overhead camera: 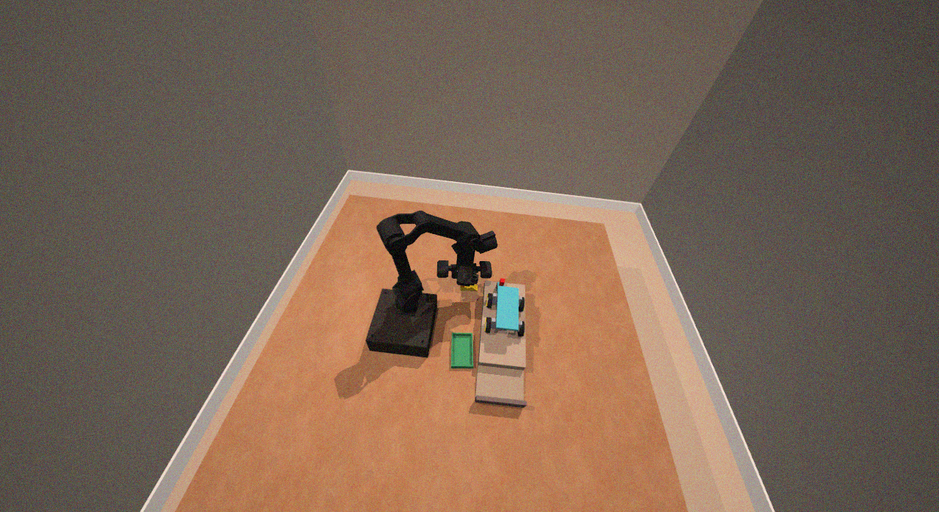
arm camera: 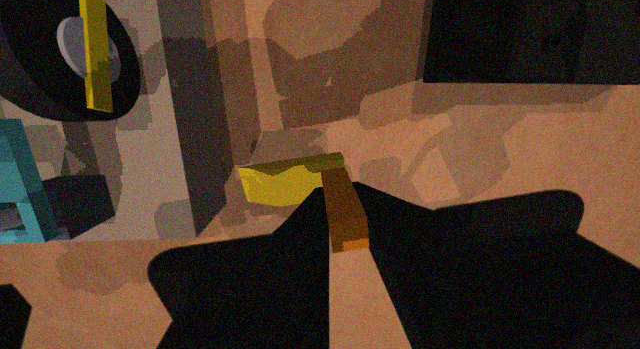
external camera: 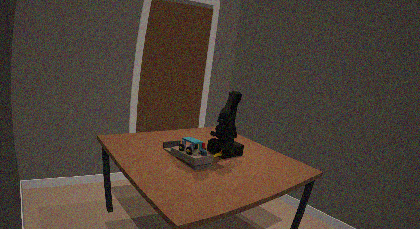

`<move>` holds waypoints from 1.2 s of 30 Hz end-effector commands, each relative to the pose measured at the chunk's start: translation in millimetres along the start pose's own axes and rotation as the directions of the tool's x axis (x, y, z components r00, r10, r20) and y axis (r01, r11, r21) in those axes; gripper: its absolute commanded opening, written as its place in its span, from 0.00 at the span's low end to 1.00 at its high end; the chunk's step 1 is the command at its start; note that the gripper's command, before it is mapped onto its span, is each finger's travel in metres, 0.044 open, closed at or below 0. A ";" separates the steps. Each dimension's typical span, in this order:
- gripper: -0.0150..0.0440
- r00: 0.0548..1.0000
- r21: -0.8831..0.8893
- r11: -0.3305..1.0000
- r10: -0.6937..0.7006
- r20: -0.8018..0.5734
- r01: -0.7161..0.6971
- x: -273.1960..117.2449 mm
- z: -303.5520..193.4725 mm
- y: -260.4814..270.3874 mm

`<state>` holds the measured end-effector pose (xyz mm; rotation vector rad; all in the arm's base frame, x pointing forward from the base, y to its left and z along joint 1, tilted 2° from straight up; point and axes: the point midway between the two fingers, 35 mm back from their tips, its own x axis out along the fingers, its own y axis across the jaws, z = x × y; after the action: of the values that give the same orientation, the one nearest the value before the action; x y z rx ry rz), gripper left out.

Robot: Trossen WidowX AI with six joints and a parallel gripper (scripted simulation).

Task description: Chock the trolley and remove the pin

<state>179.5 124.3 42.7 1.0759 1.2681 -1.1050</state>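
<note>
My gripper [overhead camera: 466, 281] [arm camera: 337, 192] is shut on the orange handle of the yellow chock [overhead camera: 469, 287] [external camera: 217, 155] [arm camera: 282, 186]. The chock hangs a little above the table, beside the uphill end of the ramp [overhead camera: 502, 353] [external camera: 202, 160] [arm camera: 145, 189]. Its black base is hidden. The turquoise trolley [overhead camera: 507, 309] [external camera: 192, 140] [arm camera: 12, 174] stands on the ramp. The red-headed stop pin [overhead camera: 502, 282] [external camera: 203, 145] stands upright at its uphill end. The green tray [overhead camera: 452, 350] sits on the table between arm base and ramp, seen only in the top view.
The black arm base [overhead camera: 401, 326] [external camera: 235, 149] [arm camera: 530, 34] is on the opposite side of the chock from the ramp. The ramp has a raised wall [overhead camera: 500, 400] [external camera: 171, 144] at its low end. A trolley wheel [arm camera: 127, 64] stands near the ramp's side edge.
</note>
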 end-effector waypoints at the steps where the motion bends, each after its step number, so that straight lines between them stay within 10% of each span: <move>1: 0.25 1.000 0.003 1.000 0.008 0.000 -0.008 -14.1 -0.2 1.2; 28: 0.25 1.000 -0.002 1.000 0.009 0.000 -0.009 -81.6 -0.6 5.3; 36: 0.25 1.000 -0.239 0.971 0.007 -0.001 -0.007 -81.6 -0.6 5.4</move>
<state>184.6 127.8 123.9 0.9645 1.3285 -0.9820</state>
